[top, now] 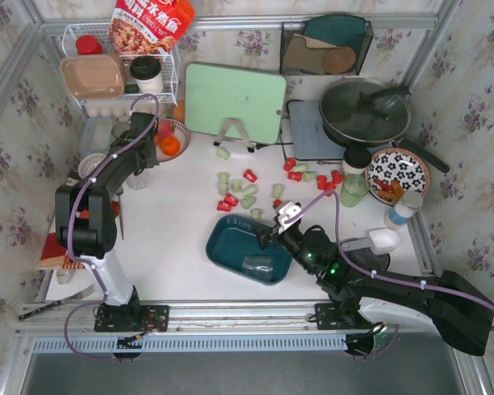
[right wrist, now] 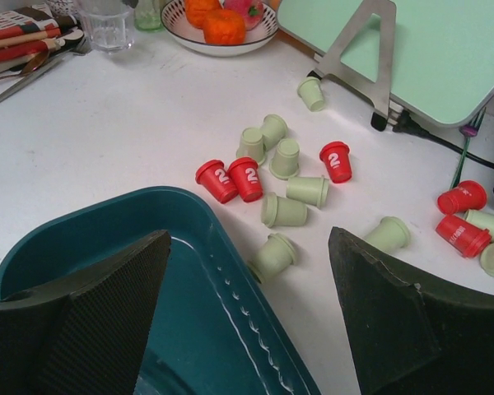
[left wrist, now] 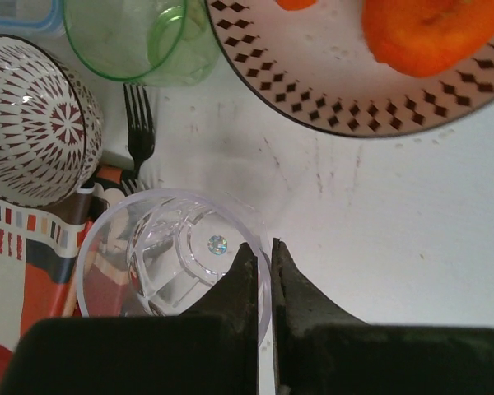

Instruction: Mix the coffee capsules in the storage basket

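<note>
Right hand [right wrist: 249, 247] held wide apart over the far rim of the shallow dark teal plastic storage basket [top: 230, 247].
The red and pale green cup-shaped coffee capsules [top: 247, 191] lie scattered on the white counter [top: 173, 230] just beyond it, with bare counter to its left. Left hand [left wrist: 262, 247] is clamped on the rim of a clear glass tumbler [left wrist: 140, 239] at the far left. The right fingers [right wrist: 107, 313] hide much of the basket's floor.

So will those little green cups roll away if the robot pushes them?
Probably a bit. Several coffee capsules lie on their sides, and being tapered, they'd likely curl round, not run straight. The standing ones look steadier but might tip. They seem small and light, so a nudge should scoot them.
</note>
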